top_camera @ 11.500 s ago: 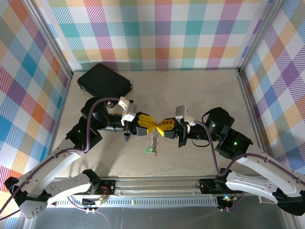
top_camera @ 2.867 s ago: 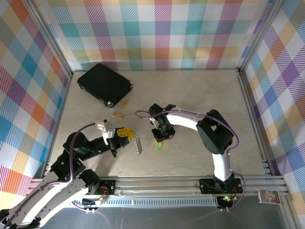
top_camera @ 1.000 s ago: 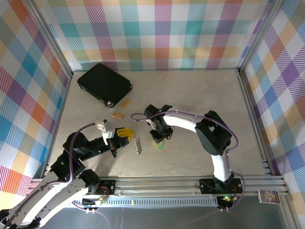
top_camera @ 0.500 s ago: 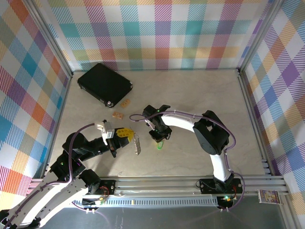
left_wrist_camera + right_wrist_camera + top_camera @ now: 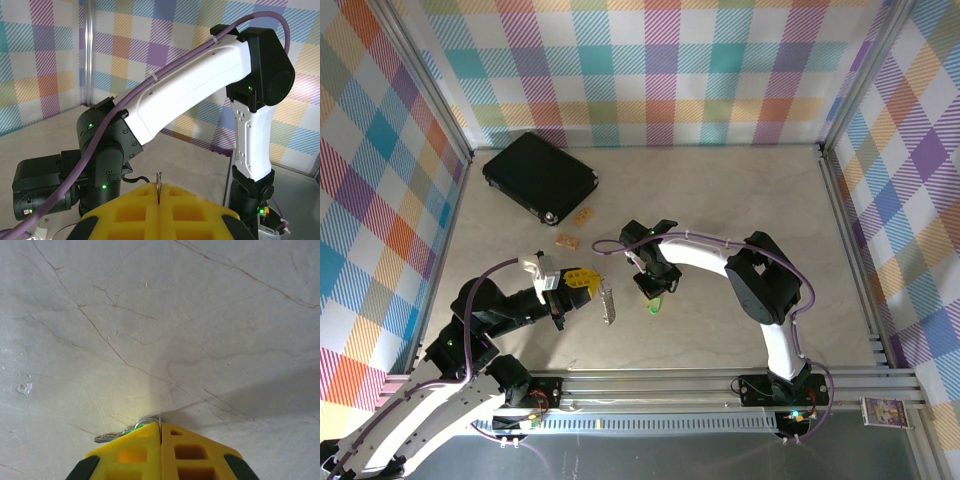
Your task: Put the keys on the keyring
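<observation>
Both claws closed: one on the keyring, the other on a key lying on the table.
The left gripper (image 5: 592, 283) has its yellow fingers pressed together on the thin wire keyring (image 5: 158, 181), held above the table (image 5: 740, 200), with a silver piece (image 5: 608, 302) hanging below. Just to its right, the right gripper (image 5: 655, 288) points down at the table, jaws closed on the edge of the green key (image 5: 117, 435), which lies flat. A black case (image 5: 540, 177) sits at the far left corner.

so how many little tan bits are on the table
2. One small tan piece lies just off the near corner of the black rectangular case; the other sits a little closer to the near edge. Others may be hidden.
</observation>
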Robot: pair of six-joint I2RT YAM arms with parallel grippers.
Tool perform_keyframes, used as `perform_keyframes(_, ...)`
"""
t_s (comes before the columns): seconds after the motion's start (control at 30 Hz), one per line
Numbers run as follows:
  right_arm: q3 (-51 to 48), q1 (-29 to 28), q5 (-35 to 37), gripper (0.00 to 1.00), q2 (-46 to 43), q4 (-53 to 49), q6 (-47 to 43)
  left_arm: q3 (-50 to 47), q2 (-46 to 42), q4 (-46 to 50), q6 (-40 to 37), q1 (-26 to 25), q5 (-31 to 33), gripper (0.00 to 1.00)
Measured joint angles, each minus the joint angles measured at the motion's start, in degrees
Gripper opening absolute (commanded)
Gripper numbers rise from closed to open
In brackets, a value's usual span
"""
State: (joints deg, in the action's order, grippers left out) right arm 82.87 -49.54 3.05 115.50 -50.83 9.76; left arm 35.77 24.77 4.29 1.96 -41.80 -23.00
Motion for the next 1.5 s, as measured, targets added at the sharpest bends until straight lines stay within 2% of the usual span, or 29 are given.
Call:
perform_keyframes(0.1, -0.7, 0.0, 0.2, 0.00, -0.8, 0.2, 0.0, 0.0, 0.0, 0.0, 0.0, 0.0, 0.0, 0.00)
perform_keyframes(0.2, -3.3, -0.1, 0.1, 0.00, -4.0, 1.0, -0.5, 0.0, 0.0, 0.0, 0.0, 0.0, 0.0, 0.00)
perform_keyframes(0.4, -11.6, -0.8, -1.9, 0.00, -19.9, 6.4, -5.0, 0.6, 0.7, 1.2, 0.0, 0.0, -0.6, 0.00)
perform_keyframes(0.7, -16.5, -1.6, -13.0, 0.00, -44.9, 14.8, -13.4, 6.0, 1.6, 4.5, -1.6, 0.0, -4.5, 0.00)
perform_keyframes(0.87, -14.2, -2.4, -19.2, 0.00, -53.1, 15.7, -15.9, 10.6, 3.6, 6.7, -3.1, 0.0, -8.4, 0.00)
perform_keyframes(1.13, -4.0, -4.8, -26.1, 0.00, -53.3, 15.5, -16.7, 15.5, 6.9, 7.8, -3.6, 0.0, -13.5, 0.00)
perform_keyframes(1.5, 1.4, -9.8, -25.6, 0.00, -48.4, 13.4, -16.4, 16.3, 9.9, 8.6, -3.7, 0.0, -14.5, 0.00)
